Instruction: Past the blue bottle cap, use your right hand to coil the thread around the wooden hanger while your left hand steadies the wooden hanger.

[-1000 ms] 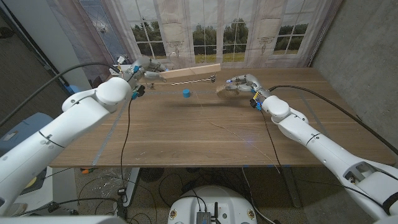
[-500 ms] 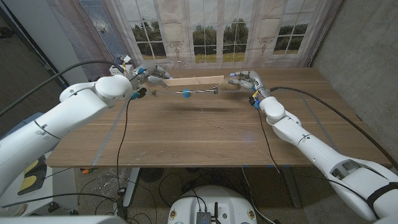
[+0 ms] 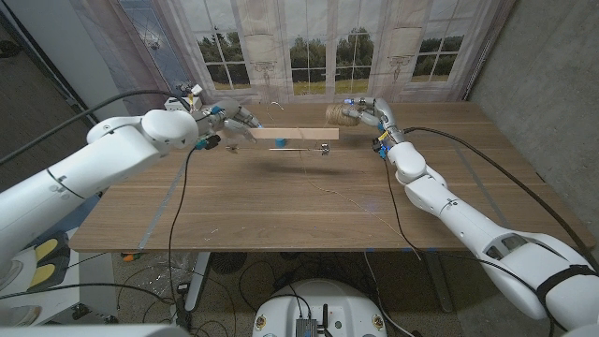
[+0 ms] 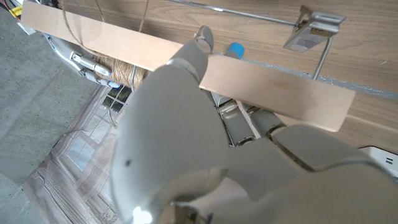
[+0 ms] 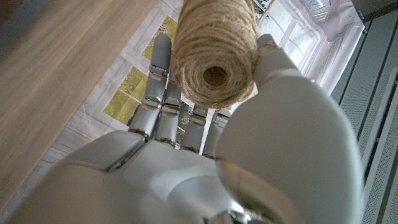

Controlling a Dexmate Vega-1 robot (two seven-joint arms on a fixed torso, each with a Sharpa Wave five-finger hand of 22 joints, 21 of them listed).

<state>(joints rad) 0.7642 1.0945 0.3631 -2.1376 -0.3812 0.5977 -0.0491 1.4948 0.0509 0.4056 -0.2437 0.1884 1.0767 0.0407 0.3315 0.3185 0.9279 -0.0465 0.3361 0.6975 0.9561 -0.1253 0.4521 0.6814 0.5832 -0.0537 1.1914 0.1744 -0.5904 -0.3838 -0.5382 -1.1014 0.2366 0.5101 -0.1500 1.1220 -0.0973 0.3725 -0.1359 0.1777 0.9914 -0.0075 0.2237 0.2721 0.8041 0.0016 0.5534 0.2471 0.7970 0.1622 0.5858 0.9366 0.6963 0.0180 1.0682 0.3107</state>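
Note:
My left hand (image 3: 230, 118) grips the left end of the wooden hanger (image 3: 296, 134), a pale flat bar held level above the table's far side. Its metal rod with a clip (image 3: 323, 148) hangs below. The blue bottle cap (image 3: 279, 145) peeks out just under the bar. My right hand (image 3: 363, 112) holds a spool of brown thread (image 3: 338, 113) past the bar's right end. In the left wrist view, thread strands (image 4: 79, 25) cross the hanger (image 4: 261, 81) near its far end, with the cap (image 4: 235, 48) behind. The right wrist view shows the spool (image 5: 214, 50) between my fingers (image 5: 160, 68).
The wooden table (image 3: 309, 206) stretches toward me from the hanger. A loose thin strand (image 3: 351, 197) lies on it at the middle right. Curtains and a window backdrop (image 3: 309, 47) stand right behind the far edge. Cables (image 3: 182, 187) hang from my arms.
The hanger has levelled out and come down toward me, now covering part of the blue cap. My right hand has lifted the spool up and farther back past the bar's right end.

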